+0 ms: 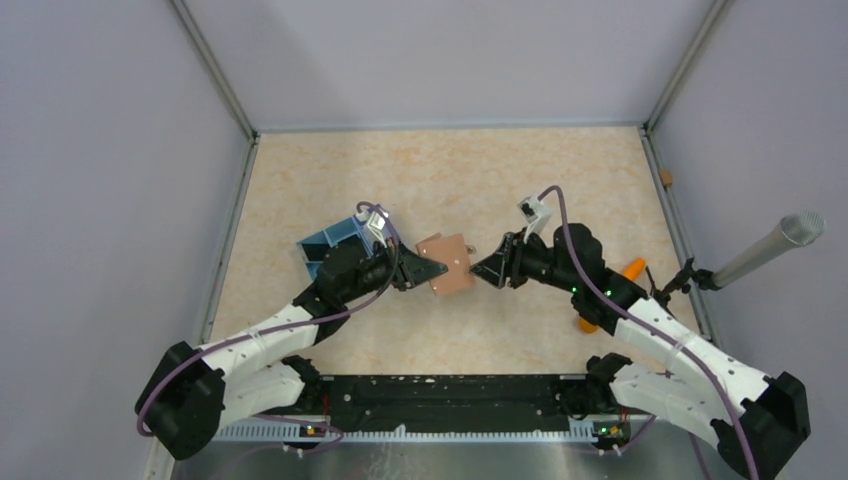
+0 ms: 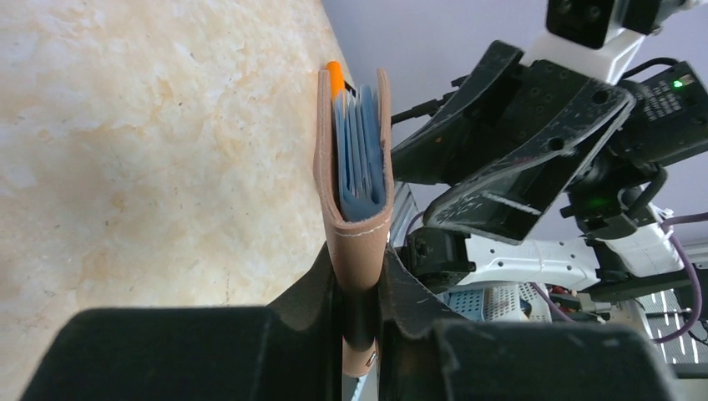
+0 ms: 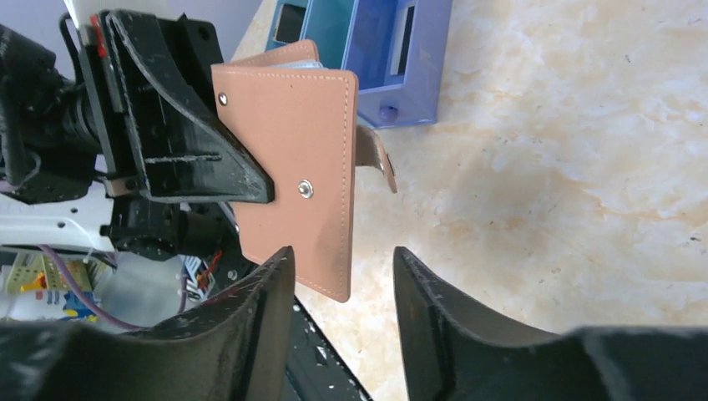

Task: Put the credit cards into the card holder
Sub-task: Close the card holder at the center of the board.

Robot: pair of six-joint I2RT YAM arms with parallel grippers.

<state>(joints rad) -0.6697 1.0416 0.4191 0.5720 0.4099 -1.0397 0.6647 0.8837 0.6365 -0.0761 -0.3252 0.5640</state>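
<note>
Desk (image 1: 450, 170) from above: left gripper (image 1: 428, 270) is pinching the card holder (image 1: 450, 262) by its left edge, roughly mid-desk, with the blue box (image 1: 325, 245) just behind that arm. Right gripper (image 1: 480, 270) sits right at the holder's other edge, jaws apart.

Left wrist view: holder is folded and clamped edge-on in the gripper. Light blue plastic sleeves (image 2: 359, 159) are tucked between its covers, plus an orange tip (image 2: 335, 79) at the far end (card or something behind it, can't tell).

Right wrist view: brown cover faces the camera, snap stud (image 3: 307, 189) showing, strap (image 3: 377, 159) hanging off the side. Right gripper's jaws are spread with nothing between them, holder's corner just beyond.
</note>
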